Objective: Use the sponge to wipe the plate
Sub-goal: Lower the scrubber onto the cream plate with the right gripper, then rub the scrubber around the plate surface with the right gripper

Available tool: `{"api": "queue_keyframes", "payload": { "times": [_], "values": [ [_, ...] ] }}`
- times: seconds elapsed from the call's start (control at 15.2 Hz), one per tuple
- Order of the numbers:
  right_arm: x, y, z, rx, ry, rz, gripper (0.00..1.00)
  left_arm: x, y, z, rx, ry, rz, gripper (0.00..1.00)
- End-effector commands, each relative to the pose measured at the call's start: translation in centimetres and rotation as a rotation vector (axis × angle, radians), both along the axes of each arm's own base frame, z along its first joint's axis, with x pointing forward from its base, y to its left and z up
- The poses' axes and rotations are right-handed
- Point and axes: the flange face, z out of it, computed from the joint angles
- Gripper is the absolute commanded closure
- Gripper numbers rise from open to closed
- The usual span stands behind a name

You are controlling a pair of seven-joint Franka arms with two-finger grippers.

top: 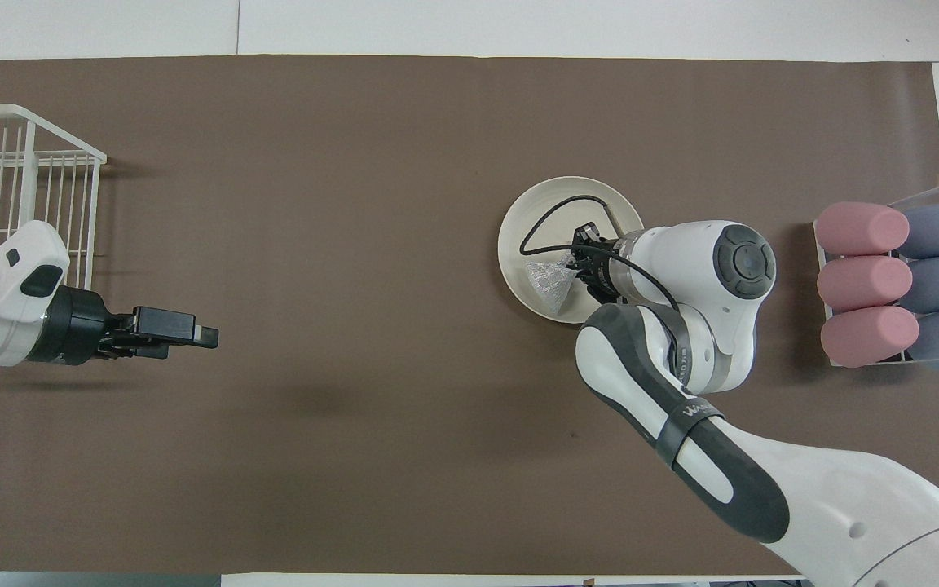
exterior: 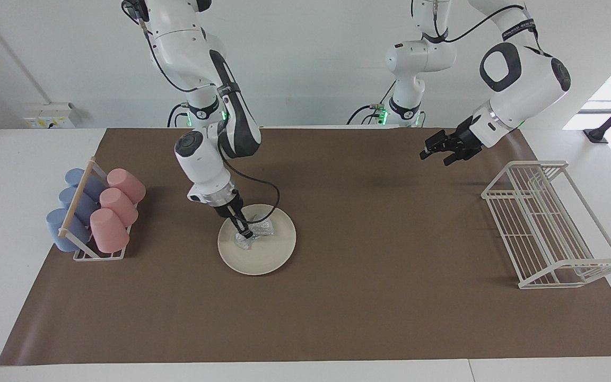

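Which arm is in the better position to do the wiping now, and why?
The right one. The right gripper is shut on the sponge, which rests on the plate. The left gripper is open, holds nothing and hangs over the mat near the wire rack.

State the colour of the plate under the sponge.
Plain cream-white; the plate shows best in the facing view.

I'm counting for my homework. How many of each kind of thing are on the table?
Pink cups: 3
Blue cups: 3
Plate: 1
Sponge: 1
Cup rack: 1
White wire rack: 1
Total: 10
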Motion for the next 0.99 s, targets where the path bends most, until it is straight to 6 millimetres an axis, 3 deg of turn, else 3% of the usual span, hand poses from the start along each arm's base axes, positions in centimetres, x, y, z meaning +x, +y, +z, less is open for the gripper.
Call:
{"api": "queue_keyframes", "payload": {
  "times": [0.0,0.2,0.4,0.53,0.72,0.92],
  "values": [
    [0.2,-0.6,-1.0,-0.015,-0.015,0.021,1.00,0.5,0.7,-0.4,0.110,-0.044,-0.020,0.00],
    [-0.5,1.3,-1.9,-0.010,0.006,0.023,1.00,0.6,1.6,-0.4,0.127,-0.045,-0.013,0.00],
    [-2.0,6.6,-2.4,0.015,0.022,-0.050,1.00,0.6,1.6,-0.4,0.128,-0.046,-0.011,0.00],
    [-2.5,8.0,-2.4,0.024,0.031,-0.075,1.00,0.6,1.6,-0.3,0.128,-0.047,-0.009,0.00],
    [-2.0,6.7,-2.4,0.015,0.019,-0.055,1.00,0.6,1.5,-0.3,0.130,-0.044,0.005,0.00],
    [-0.1,1.2,-2.8,-0.021,-0.023,0.033,1.00,0.7,1.6,-0.3,0.132,-0.047,0.022,0.00]
  ]
}}
